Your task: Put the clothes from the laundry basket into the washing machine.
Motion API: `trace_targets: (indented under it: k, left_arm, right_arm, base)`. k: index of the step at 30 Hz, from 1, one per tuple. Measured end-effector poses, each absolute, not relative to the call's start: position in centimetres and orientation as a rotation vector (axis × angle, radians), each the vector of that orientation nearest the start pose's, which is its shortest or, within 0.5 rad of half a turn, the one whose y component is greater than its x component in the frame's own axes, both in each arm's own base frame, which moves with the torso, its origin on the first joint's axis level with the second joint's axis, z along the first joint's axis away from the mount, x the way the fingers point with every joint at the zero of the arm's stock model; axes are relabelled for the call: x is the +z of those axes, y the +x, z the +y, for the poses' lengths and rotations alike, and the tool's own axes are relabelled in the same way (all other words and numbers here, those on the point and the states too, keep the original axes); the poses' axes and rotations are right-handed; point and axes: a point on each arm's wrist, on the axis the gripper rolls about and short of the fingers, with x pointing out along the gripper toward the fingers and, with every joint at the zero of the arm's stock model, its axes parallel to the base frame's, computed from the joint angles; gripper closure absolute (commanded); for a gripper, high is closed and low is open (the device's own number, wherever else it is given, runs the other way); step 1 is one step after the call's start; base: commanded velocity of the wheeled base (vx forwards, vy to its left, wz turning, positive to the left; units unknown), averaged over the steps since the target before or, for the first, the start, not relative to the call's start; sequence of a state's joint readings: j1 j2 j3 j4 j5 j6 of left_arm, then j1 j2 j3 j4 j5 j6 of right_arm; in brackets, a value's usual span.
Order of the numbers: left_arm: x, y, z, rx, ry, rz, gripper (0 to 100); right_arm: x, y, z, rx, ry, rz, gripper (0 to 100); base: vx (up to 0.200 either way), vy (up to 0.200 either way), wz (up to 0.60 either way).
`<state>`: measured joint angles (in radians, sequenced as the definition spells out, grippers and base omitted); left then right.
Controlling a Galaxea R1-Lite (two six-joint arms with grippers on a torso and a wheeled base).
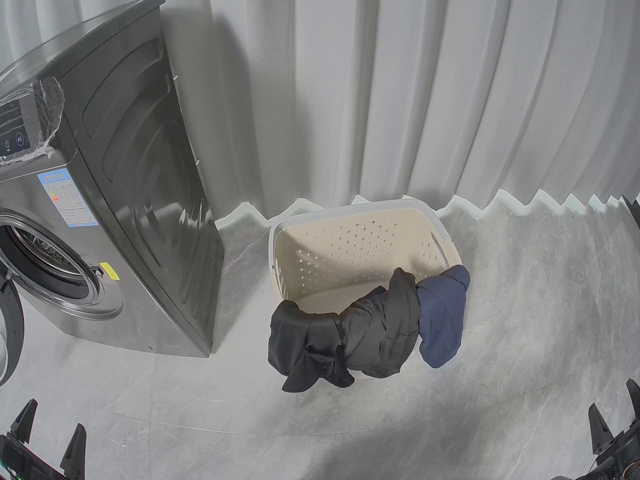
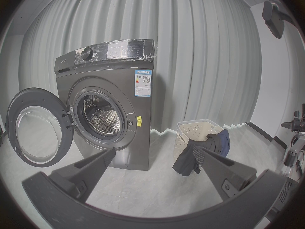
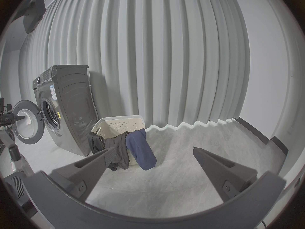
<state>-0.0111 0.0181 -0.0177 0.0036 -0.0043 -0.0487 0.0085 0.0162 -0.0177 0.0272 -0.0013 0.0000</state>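
Our left gripper (image 1: 55, 416) hung low at the left, fingers spread and empty. Beside it the washing machine (image 1: 120, 188) stood with its door (image 2: 38, 128) swung wide and its drum (image 2: 101, 116) apparently bare. Further right the laundry basket (image 1: 360, 211) sat by the curtain (image 1: 400, 81), a black garment (image 1: 313, 348), a grey garment (image 1: 383, 328) and a navy garment (image 1: 440, 315) draped over its near rim. At the far right our right gripper (image 1: 611, 396) was likewise spread and empty. We judged that pulling one piece could drag its neighbours onto the floor (image 1: 467, 401) or tip the light basket. The machine's front bore a blue-and-white label (image 1: 67, 198) and a yellow sticker (image 1: 109, 271); we could not read their print.
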Motion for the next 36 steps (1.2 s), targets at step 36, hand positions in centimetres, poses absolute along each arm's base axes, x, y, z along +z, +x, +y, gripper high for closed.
trace_targets:
  k: [36]
  left_arm:
    - [8.04, -2.27, 0.02, -0.015, -0.046, 0.004, 0]
  right_arm:
    - [7.78, -2.29, -0.02, 0.011, -0.001, 0.027, 0]
  base:
    - [0.083, -0.056, 0.0]
